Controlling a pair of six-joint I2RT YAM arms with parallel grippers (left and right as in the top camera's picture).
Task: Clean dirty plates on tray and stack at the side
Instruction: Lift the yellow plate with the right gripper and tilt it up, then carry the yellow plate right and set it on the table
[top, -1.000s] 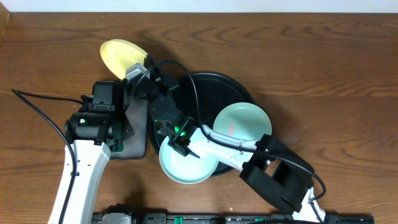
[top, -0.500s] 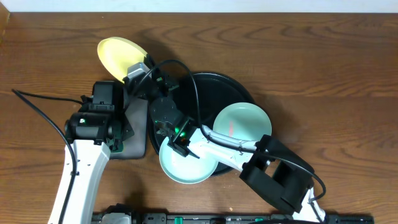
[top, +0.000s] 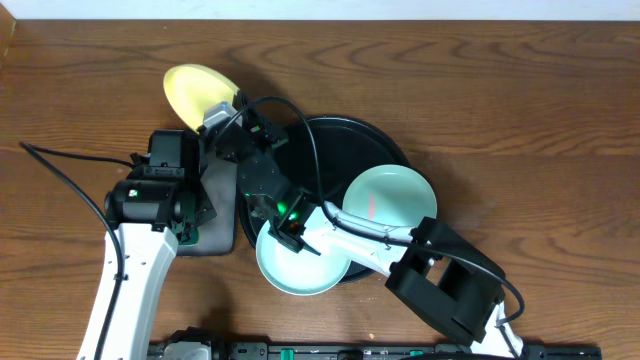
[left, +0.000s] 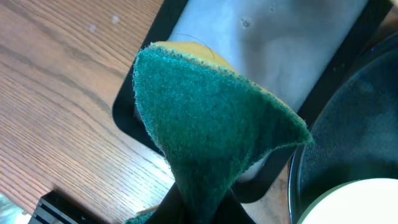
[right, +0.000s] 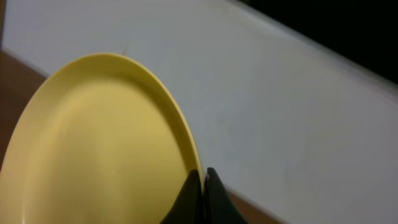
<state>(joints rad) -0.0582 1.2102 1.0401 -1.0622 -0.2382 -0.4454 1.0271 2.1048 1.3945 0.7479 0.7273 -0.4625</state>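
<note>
My right gripper (top: 220, 111) is shut on the rim of the pale yellow plate (top: 197, 90) and holds it tilted above the table at the back left. In the right wrist view the fingers (right: 203, 182) pinch its edge (right: 99, 143). One mint plate (top: 390, 196) with a reddish smear lies on the round black tray (top: 350, 140). The other mint plate (top: 300, 266) lies at the tray's front left rim and shows in the left wrist view (left: 357, 204). My left gripper (left: 202, 208) is shut on a green and yellow sponge (left: 211, 118) above the rectangular tray.
A small rectangular black tray with a grey inside (top: 222, 218) lies left of the round tray, also in the left wrist view (left: 292, 43). The right arm (top: 350, 240) and its cable cross over the round tray. Bare wooden table (top: 520, 90) lies to the right and back.
The yellow plate has wobbled slightly in my right gripper, left and then back. The left arm and both mint plates have not moved.
</note>
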